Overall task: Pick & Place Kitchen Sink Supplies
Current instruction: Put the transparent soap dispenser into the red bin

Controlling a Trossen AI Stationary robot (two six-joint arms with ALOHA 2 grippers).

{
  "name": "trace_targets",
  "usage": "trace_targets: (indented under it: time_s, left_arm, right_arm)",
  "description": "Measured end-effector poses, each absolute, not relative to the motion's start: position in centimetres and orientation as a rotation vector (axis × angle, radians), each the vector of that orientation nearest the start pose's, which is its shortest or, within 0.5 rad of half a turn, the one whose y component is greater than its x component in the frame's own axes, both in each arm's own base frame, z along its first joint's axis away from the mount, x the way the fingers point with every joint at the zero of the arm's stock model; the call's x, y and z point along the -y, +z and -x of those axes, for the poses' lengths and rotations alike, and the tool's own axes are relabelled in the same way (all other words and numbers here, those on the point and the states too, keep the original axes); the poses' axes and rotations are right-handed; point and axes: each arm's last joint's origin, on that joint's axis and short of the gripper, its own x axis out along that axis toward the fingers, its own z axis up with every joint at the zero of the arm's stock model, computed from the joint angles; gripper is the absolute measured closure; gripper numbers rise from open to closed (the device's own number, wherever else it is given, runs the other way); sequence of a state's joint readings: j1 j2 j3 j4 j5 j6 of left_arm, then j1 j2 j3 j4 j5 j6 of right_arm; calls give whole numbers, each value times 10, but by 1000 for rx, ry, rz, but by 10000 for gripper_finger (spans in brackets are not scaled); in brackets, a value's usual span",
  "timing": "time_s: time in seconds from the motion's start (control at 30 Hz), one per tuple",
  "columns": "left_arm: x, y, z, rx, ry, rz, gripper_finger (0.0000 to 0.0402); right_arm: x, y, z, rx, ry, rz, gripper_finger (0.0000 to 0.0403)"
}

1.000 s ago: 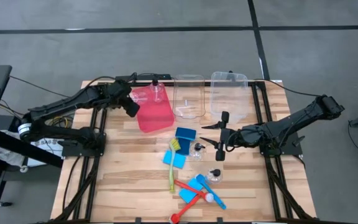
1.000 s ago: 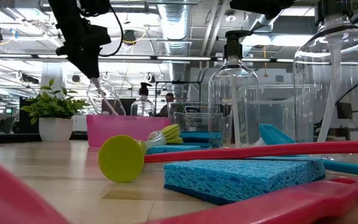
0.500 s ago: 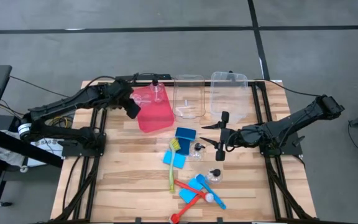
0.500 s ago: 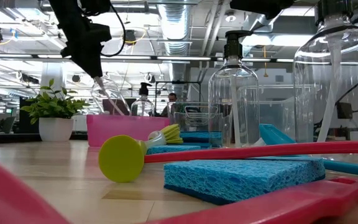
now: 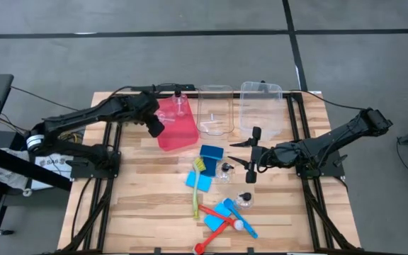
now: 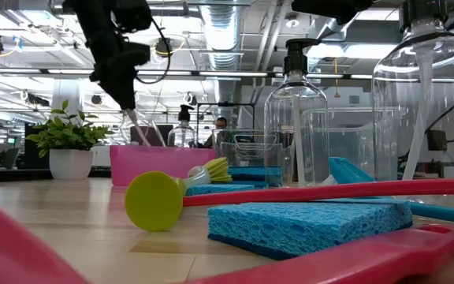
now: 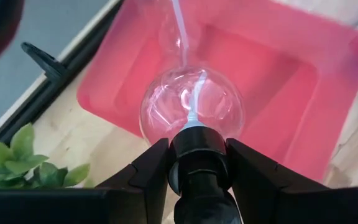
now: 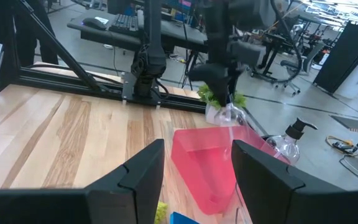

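Note:
My left gripper [image 5: 156, 129] is shut on a clear pump bottle [image 7: 191, 106] and holds it over the red bin [image 5: 178, 127]. A second pump bottle [image 5: 180, 105] stands in that bin at its far end. My right gripper [image 5: 250, 156] is open and touches nothing, hovering near mid-table. Two more bottles [image 5: 225, 168] [image 5: 245, 198] stand on the table. Blue sponges [image 5: 211, 152] [image 5: 199, 180] lie flat on the table. A yellow-green brush [image 5: 196, 195], a red brush [image 5: 211, 230] and a blue brush [image 5: 241, 221] lie nearer the near edge. My left gripper pinches the bottle's black pump collar [image 7: 199, 149] between its two fingers [image 7: 154, 165], coming from above and slanting down. The clear body [image 6: 138, 130] hangs below the fingers, tilted, above the open red bin [image 6: 160, 164]. I cannot tell whether its base touches the bin.
Two clear plastic bins [image 5: 214, 110] [image 5: 261, 106] stand right of the red bin at the far edge. A potted leafy plant [image 6: 68, 146] sits at the far left. The sponges and brushes crowd the middle near side; bare wood [image 5: 140, 205] lies to their left.
My left gripper has carried the bottle a little toward the table's right, farther over the red bin. It has stayed shut on the bottle. The right arm has kept still.

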State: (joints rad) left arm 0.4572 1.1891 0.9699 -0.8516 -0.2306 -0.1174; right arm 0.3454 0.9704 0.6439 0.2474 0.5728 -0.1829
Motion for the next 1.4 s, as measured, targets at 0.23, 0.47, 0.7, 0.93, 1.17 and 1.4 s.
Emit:
trace_targets:
  time_s: [0.23,0.47,0.7,0.93,1.17,1.4]
  left_arm:
    - [-107,258,-203,-1114,663,202,254]
    - [-105,265,-198,-1079,670,192,254]
    - [-100,277,-189,-1016,677,186,234]
    - [-100,280,-186,-1011,689,161,180]
    - [-102,280,-185,-1021,778,100,174]
    - [-96,279,-187,-1032,703,119,193]
  right_arm:
    - [-58,292,-207,-92,-220,217,221]
    - [-58,292,-207,-92,-220,218,221]
    - [-58,292,-207,-92,-220,218,221]
    - [-58,292,-207,-92,-220,218,221]
    - [-58,292,-207,-92,-220,218,221]
    - [-58,292,-207,-92,-220,218,221]
